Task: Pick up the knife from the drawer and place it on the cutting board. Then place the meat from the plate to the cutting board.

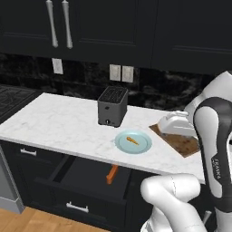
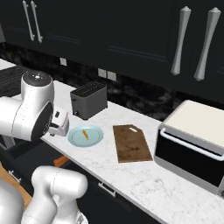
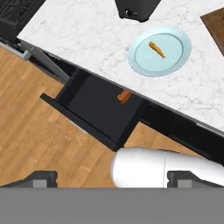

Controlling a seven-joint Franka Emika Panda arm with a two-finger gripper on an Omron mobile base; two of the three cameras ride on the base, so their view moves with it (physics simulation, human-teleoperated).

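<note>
White marble worktop (image 1: 63, 122) runs under black upper cabinets (image 1: 113, 27), and you see the drawer (image 1: 86, 179) pulled open below its front edge. Your arm stands raised: in the left base view its dark-jointed upper link rises at the right, and the white hand covers part of the cutting board (image 1: 183, 142). In the right base view the hand sits at the worktop's near edge, just beside the plate (image 2: 75, 139). The pincer (image 3: 112, 179) looks straight down from high up; you see only the two dark fingertips (image 3: 41, 179) at the lower corners, wide apart, so it is released and holds nothing.

The knife (image 1: 112, 174) lies in the drawer, its reddish-brown handle poking out from under the worktop's overhang. The hand view shows the same handle (image 3: 124, 96) at the back of the dark interior, with wooden floor (image 3: 30, 113) around the drawer. The meat (image 1: 132, 140) rests on the pale plate, which lies between the black toaster (image 1: 112, 106) and the board.

From the right base view you get what the left does not: the whole bare board (image 2: 131, 143) and a toaster oven (image 2: 194, 142) just beyond it. The left base view gives you the drawer's silver handle (image 1: 78, 208) and a stovetop (image 1: 13, 99) at far left.
</note>
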